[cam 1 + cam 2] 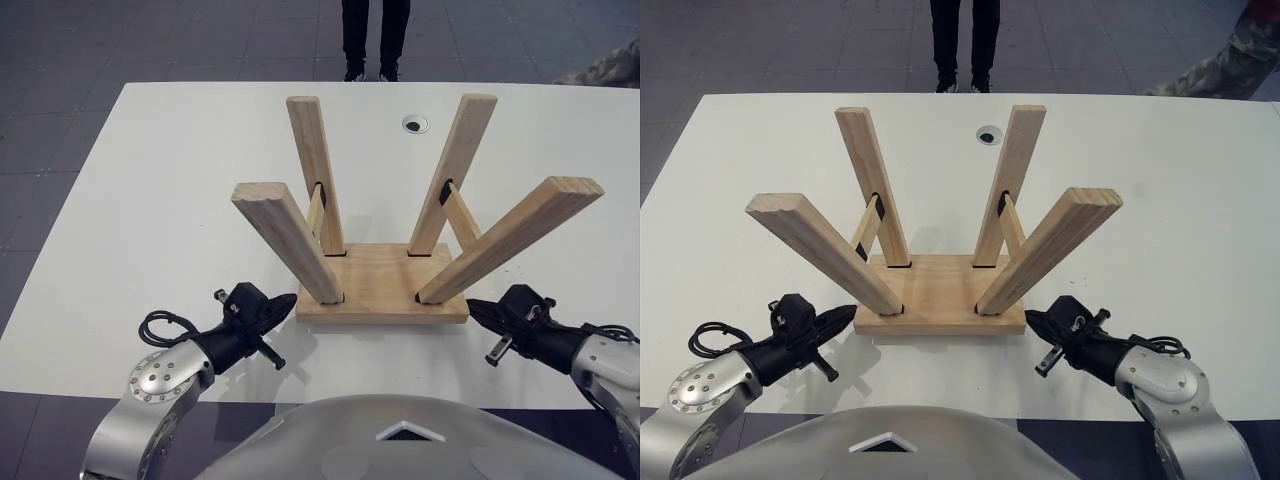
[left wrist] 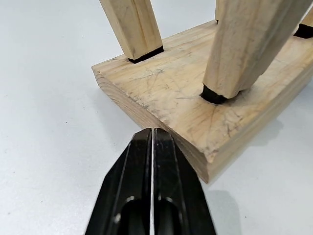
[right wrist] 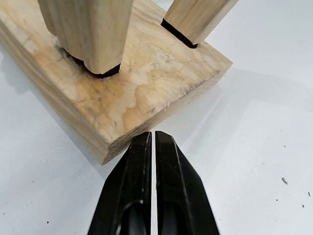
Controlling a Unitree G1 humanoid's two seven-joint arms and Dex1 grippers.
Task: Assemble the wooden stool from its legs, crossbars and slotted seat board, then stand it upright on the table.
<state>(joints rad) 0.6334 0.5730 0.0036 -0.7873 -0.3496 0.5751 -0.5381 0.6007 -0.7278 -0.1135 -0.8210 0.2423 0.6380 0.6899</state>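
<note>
White table (image 1: 150, 200), cable hole (image 1: 415, 123), grey tiled floor (image 1: 150, 40) beyond, upturned stool (image 1: 385, 285), left claw (image 1: 288, 300), right claw (image 1: 476, 306), both closed, empty

No readable text, labels, brands, numbers or signs on stool (image 1: 381, 280) or table (image 1: 150, 200).

Indoor lab or office-style test room, not a home. Large white table (image 1: 130, 200): plain smooth top, office-desk type, standing in open floor space. Round cable grommet (image 1: 416, 123) set into tabletop near far edge, as on office desks. Floor (image 1: 150, 40) beyond table: dark grey square tiles in regular grid, commercial kind, wide open stretch. Mottled grey-green shape (image 1: 1225, 62) at far right edge of floor, too cut off to identify. Even indoor light, soft shadows on tabletop.
</note>
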